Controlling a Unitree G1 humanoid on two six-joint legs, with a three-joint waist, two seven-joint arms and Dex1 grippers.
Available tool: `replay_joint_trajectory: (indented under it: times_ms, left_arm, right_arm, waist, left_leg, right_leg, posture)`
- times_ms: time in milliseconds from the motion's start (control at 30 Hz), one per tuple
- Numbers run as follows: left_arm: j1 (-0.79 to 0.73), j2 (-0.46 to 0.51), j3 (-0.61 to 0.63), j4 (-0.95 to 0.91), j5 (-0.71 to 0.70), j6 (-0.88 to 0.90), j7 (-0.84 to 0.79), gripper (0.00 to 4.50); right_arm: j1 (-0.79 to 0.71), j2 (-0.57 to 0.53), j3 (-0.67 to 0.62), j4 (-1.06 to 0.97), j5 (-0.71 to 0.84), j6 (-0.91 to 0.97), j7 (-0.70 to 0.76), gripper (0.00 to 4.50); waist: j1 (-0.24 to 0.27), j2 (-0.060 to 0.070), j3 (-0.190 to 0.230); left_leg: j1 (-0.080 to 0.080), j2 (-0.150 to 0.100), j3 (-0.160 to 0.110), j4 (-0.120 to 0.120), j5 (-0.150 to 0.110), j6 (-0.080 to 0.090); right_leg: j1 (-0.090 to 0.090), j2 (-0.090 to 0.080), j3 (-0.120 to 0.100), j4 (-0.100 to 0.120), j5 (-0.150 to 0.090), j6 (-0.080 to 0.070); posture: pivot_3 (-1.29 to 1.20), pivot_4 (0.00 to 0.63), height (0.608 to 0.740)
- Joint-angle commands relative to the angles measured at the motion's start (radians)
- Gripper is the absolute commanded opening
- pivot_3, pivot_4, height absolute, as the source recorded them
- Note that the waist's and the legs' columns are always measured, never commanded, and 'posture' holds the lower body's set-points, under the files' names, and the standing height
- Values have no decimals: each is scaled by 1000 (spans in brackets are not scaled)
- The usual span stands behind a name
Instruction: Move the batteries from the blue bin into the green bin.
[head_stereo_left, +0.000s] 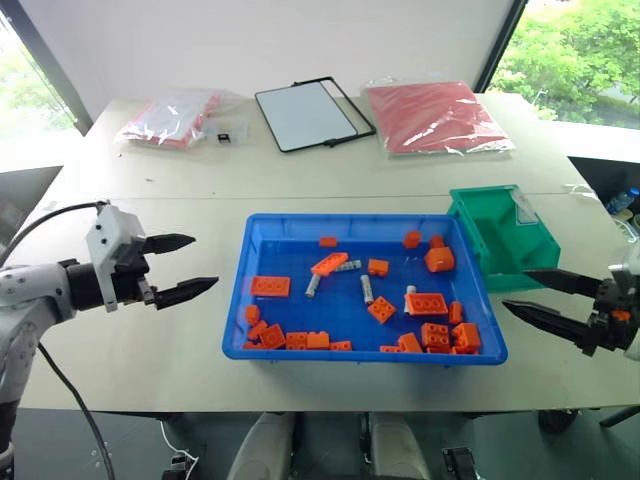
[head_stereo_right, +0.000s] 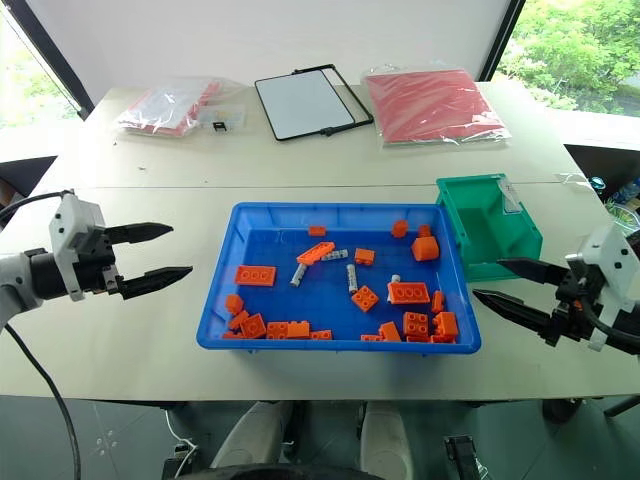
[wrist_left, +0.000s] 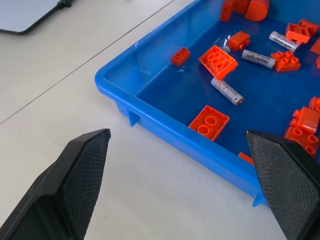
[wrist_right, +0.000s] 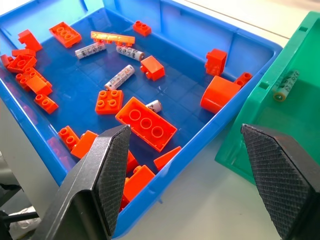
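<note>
Head views, blue bin (head_stereo_left: 240, 300): sitting mid-table, holding scattered orange bricks (head_stereo_left: 270, 286) and several batteries (head_stereo_left: 366, 290) lying loose near its middle.
Head views, green bin (head_stereo_left: 500, 240): standing just beside the blue bin's far right corner, its inside too shadowed to read from here.
Head views, left gripper (head_stereo_left: 185, 267): hovering over bare table (head_stereo_left: 150, 200) to the left of the blue bin, fingers pointing toward it and spreading apart, carrying nothing.
Head views, right gripper (head_stereo_left: 535, 295): hanging off the blue bin's right edge, just in front of the green bin, fingers gaping wide and empty.
Head views, far table: a black-framed whiteboard (head_stereo_left: 305, 115) lying between two clear bags of red sheets (head_stereo_left: 435, 115).
Left wrist view, fingers (wrist_left: 82, 180): standing wide apart above the table beside the blue bin's corner.
Left wrist view, batteries: three silver cylinders lying among the bricks on the blue floor, one (wrist_left: 227, 91) touching a tilted orange brick.
Right wrist view, fingers (wrist_right: 112, 170): splaying wide, framing the blue bin's near wall and the green bin's edge.
Right wrist view, batteries: four lying in the blue bin, one half-hiding behind a long brick (wrist_right: 146, 122); one more (wrist_right: 286, 86) resting inside the green bin.
</note>
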Motion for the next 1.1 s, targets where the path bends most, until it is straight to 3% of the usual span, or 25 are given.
replay_joint_trajectory:
  times_ms: [33, 467, 667, 800, 933, 1100]
  left_arm:
    - [2, 16, 33, -25, -7, -3, -4, 4500]
    - [-31, 5, 13, -17, -14, -10, 3, 4500]
    - [-41, 4, 35, -64, -80, 39, 2, 4500]
    - [-35, 28, 31, -89, -101, 55, -31, 4500]
    - [-71, 40, 16, -97, -120, 70, -48, 4500]
    - [-106, 40, -15, -110, -125, 73, -58, 4500]
  right_arm:
    - [-11, -4, -9, -1, -6, -18, 10, 3605]
    - [-16, -5, 0, 13, -46, -50, 30, 3605]
    - [-129, -40, 50, 42, -69, -86, 26, 3605]
    - [-306, -52, 201, 36, -116, -132, -16, 3605]
    - [-543, -25, 452, 18, -191, -197, -5, 3605]
    - [-757, 70, 775, 55, -402, -324, 6, 3605]
  waist:
    - [0, 0, 0]
    - [0, 0, 0]
    - [-3, 0, 0]
    - [-4, 1, 0]
    - [-5, 2, 1]
    - [-3, 1, 1]
  left_leg:
    - [0, 0, 0, 0, 0, 0]
    - [0, 0, 0, 0, 0, 0]
    - [0, 0, 0, 0, 0, 0]
    - [0, 1, 0, 0, 0, 0]
    - [0, 1, 0, 0, 0, 0]
    - [-3, 0, 0, 0, 0, 0]
  right_leg:
    - [0, 0, 0, 0, 0, 0]
    - [0, 0, 0, 0, 0, 0]
    - [0, 0, 0, 0, 0, 0]
    - [0, 1, 0, 1, 0, 0]
    - [-1, 1, 0, 1, 0, 0]
    - [-4, 2, 0, 1, 1, 1]
  posture:
    - [0, 150, 735]
    - [0, 150, 735]
    - [0, 150, 735]
    - [0, 150, 735]
    - [0, 150, 735]
    - [0, 150, 735]
